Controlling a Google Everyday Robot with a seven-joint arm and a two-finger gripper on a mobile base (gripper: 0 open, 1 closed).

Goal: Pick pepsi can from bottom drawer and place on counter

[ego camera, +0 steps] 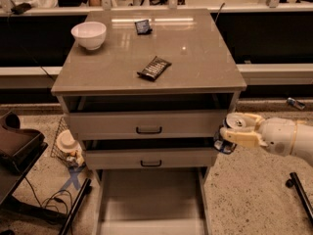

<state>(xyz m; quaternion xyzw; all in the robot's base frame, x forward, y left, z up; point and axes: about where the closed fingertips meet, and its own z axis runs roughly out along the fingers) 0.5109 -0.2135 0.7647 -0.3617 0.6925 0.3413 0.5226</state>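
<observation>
upper left: white bowl (pixel 88 34) set on bench (pixel 195 58) | lower centre: bottom drawer (pixel 151 204) pulled open, no can seen inside, so pick judged done | centre: wrapper (pixel 153 68) laid on bench, right part free | right of centre: pepsi can (pixel 235 121) clenched in pincer (pixel 227 133), held beside cabinet below bench edge; lift over edge and placing left

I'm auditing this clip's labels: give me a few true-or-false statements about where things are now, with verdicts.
1. The pincer grips the small dark blue pepsi can right of the cabinet. True.
2. The can stands on the grey-brown counter. False: the pincer holds it below counter level.
3. The wide grey bottom drawer is pulled open. True.
4. The white bowl sits in that drawer. False: it sits on the counter.
5. A flat dark snack wrapper lies on the counter. True.
</observation>
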